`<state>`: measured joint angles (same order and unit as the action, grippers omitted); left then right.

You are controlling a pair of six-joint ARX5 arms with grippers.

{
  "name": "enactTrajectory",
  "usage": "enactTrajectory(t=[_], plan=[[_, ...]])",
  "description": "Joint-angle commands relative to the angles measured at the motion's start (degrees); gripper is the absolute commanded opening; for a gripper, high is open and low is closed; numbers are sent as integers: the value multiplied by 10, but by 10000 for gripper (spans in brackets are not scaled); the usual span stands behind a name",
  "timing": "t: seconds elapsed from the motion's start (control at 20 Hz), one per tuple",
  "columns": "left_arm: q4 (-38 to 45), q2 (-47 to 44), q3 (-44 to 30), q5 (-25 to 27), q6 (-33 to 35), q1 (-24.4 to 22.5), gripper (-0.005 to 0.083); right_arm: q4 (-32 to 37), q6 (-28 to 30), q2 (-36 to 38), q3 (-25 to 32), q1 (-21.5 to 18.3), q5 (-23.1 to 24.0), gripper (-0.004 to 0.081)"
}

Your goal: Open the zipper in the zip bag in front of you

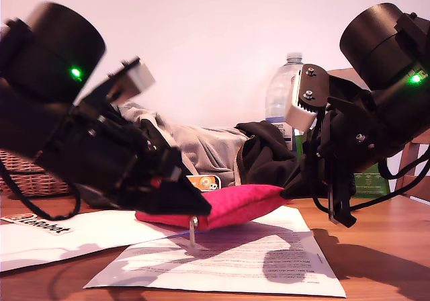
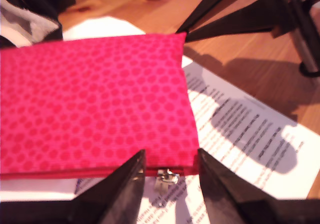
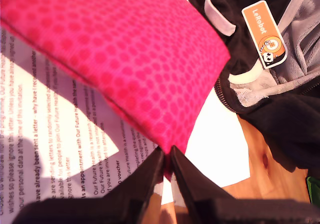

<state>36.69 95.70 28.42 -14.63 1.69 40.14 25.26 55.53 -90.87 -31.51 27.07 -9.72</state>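
Observation:
The zip bag point(image 1: 235, 203) is a bright pink-red dotted pouch, held slightly off the printed paper. My second gripper point(image 3: 167, 151) is shut on one corner of the zip bag point(image 3: 135, 59); in the exterior view this gripper point(image 1: 289, 192) is at the pouch's right end. My first gripper point(image 2: 171, 154) stands open at the near long edge of the zip bag point(image 2: 95, 99), where the red zipper point(image 2: 75, 173) runs. The silver pull tab point(image 2: 165, 181) hangs between its two fingers, untouched. In the exterior view the pull tab point(image 1: 193, 230) dangles under the first gripper point(image 1: 198, 210).
Printed paper sheets point(image 1: 222, 261) lie on the wooden table point(image 1: 376, 247) under the pouch. Behind it are a dark and grey clothing pile point(image 1: 222, 146), a water bottle point(image 1: 282, 93), a green bag point(image 1: 369, 180) and a wicker basket point(image 1: 27, 173). An orange LeRobot tag point(image 3: 264, 34) rests on the clothes.

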Motion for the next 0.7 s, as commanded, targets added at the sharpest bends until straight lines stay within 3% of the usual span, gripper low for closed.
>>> enactTrajectory(t=[0.0, 0.3, 0.65], plan=[[-10, 19, -2, 1, 3, 1, 291, 8, -3, 13, -9, 1, -3, -13], [-37, 17, -2, -17, 3, 1, 293, 11, -18, 16, -9, -1, -5, -13], [-3, 18, -2, 31, 3, -1, 292, 11, -19, 20, -9, -3, -9, -12]])
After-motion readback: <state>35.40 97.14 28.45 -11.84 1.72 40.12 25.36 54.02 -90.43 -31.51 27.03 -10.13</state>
